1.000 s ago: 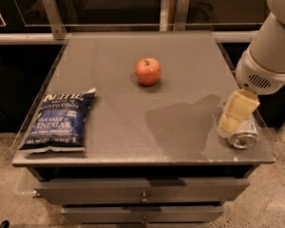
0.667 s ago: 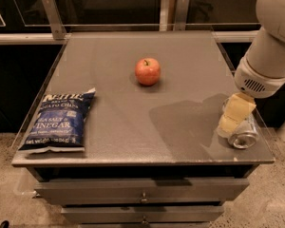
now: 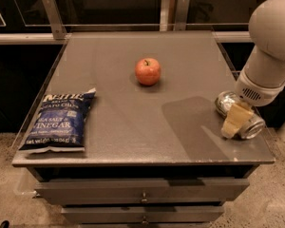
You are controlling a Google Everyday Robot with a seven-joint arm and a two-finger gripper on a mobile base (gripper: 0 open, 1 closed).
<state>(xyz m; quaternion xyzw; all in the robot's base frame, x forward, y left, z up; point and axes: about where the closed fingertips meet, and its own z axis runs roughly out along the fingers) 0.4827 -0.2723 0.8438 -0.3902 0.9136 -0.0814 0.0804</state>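
Silver can is lying on its side near the table's right edge, well apart from the apple. I am resting the gripper against it, and I cannot tell whether it is clamping.

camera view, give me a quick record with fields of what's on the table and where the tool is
table: grey top, drawers below
can: silver, on its side near right edge
tool: right front corner, low over the can
apple: red, upright, middle toward back
chip bag: blue, flat, left front edge
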